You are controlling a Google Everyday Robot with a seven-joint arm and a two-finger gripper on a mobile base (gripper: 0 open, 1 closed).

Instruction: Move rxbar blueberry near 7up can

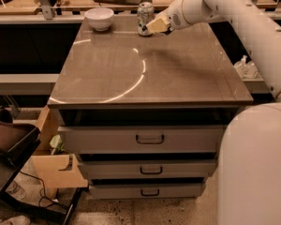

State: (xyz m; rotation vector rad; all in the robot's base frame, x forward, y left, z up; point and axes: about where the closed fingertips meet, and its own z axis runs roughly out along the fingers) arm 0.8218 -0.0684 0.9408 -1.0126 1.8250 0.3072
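One hand hangs just beside the 7up can, its grip impossible to tell.

Gripper at the far edge of the surface overlaps the lower right of the 7up can. We cannot identify the dark sliver at the can's base. Arm is cut off by the right edge.
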